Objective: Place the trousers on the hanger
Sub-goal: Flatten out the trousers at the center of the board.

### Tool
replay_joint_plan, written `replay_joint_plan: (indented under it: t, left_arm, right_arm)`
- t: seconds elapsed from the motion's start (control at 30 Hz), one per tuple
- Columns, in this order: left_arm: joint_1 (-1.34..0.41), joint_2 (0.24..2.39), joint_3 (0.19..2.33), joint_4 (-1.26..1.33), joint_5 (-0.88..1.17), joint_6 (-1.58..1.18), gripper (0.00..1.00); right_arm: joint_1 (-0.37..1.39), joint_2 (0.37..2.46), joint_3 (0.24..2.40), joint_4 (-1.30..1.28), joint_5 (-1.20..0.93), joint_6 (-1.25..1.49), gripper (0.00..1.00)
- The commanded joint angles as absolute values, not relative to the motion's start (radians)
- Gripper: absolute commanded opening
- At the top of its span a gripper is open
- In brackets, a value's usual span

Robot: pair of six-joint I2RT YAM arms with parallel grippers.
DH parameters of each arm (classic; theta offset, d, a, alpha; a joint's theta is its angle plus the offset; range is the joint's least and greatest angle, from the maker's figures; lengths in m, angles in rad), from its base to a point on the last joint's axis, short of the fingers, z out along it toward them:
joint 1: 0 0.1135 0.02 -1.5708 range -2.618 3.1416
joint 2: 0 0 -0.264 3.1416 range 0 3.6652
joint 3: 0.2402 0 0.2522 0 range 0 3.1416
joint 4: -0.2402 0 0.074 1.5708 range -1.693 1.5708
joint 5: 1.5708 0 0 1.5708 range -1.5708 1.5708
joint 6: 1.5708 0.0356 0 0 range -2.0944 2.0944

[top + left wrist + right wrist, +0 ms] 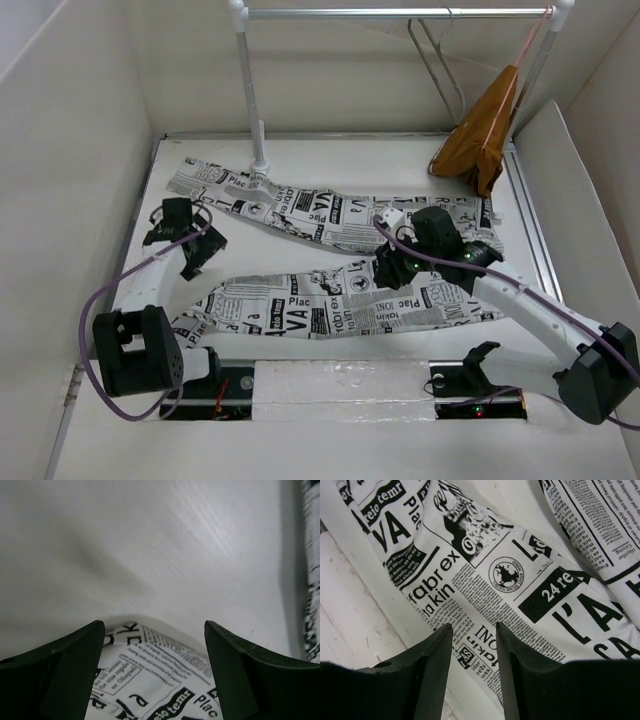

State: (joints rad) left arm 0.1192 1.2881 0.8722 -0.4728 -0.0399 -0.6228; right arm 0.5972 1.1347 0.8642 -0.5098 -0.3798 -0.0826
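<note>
Two long legs of the white cloth trousers printed with black newspaper lettering lie flat in a sideways V on the white table, waist to the right, hems to the left. White walls box the table in. At the far edge a metal rail on white posts carries the thin grey wire hanger, bare, and beside it an orange-brown garment.

Only the overhead view shows the rail and the hanger; the wrist views show just cloth and tabletop.

Reaching forward at the left, the left gripper sits by the nearer leg's hem. From its wrist, its fingers stand wide apart, the hem lying between them.

Stretched inward, the right gripper points down at the crotch, where the legs meet. Its fingers are narrowly parted with printed cloth showing in the gap; whether they nip it, I cannot tell.
</note>
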Motion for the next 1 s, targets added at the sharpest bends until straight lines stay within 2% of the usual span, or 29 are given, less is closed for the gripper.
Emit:
replay_joint_plan:
  t: [0.0,0.13,0.17,0.23,0.3,0.33,0.4,0.43,0.47,0.5,0.57,0.6,0.63,0.67,0.97]
  left_arm:
    - [0.046,1.262,0.798,-0.494,0.043,-0.704,0.77]
    - [-0.083,1.324,0.810,-0.482,0.011,-0.788,0.77]
    - [-0.113,1.341,0.819,-0.462,-0.029,-0.811,0.76]
    - [-0.176,1.373,0.853,-0.459,-0.066,-0.859,0.72]
    - [-0.208,1.426,0.868,-0.463,-0.115,-0.880,0.70]
    - [-0.231,1.442,0.876,-0.465,-0.132,-0.896,0.67]
    - [-0.251,1.465,0.874,-0.479,-0.199,-0.914,0.66]
    - [-0.252,1.468,0.864,-0.479,-0.224,-0.920,0.66]
    - [-0.252,1.473,0.853,-0.480,-0.247,-0.937,0.64]
    - [-0.252,1.473,0.844,-0.474,-0.280,-0.940,0.61]
    - [-0.252,1.489,0.824,-0.450,-0.301,-0.936,0.44]
    - [-0.252,1.505,0.827,-0.443,-0.320,-0.933,0.32]
    - [-0.252,1.519,0.844,-0.436,-0.330,-0.930,0.08]
    - [-0.252,1.557,0.859,-0.434,-0.339,-0.927,0.00]
    - [-0.252,1.892,1.284,-0.498,-0.451,-0.813,0.00]
  right_arm:
    - [0.606,1.104,0.862,-0.459,-0.431,-0.101,0.46]
    - [0.635,1.098,0.858,-0.446,-0.443,-0.104,0.44]
    - [0.635,1.097,0.854,-0.446,-0.440,-0.104,0.40]
    - [0.646,1.103,0.841,-0.434,-0.440,-0.104,0.24]
    - [0.658,1.117,0.839,-0.429,-0.439,-0.109,0.14]
    - [0.658,1.136,0.844,-0.433,-0.439,-0.118,0.13]
    - [0.670,1.149,0.841,-0.436,-0.430,-0.120,0.17]
    - [0.670,1.152,0.836,-0.433,-0.425,-0.118,0.23]
    - [0.670,1.160,0.813,-0.423,-0.420,-0.112,0.33]
    - [0.670,1.169,0.799,-0.395,-0.410,-0.104,0.36]
    - [0.670,1.218,0.779,-0.384,-0.397,-0.084,0.37]
    - [0.670,1.235,0.760,-0.361,-0.382,-0.075,0.37]
    - [0.670,1.249,0.747,-0.342,-0.388,-0.057,0.37]
    - [0.670,1.259,0.738,-0.330,-0.390,-0.045,0.37]
    - [0.652,1.305,0.718,-0.275,-0.327,-0.002,0.37]
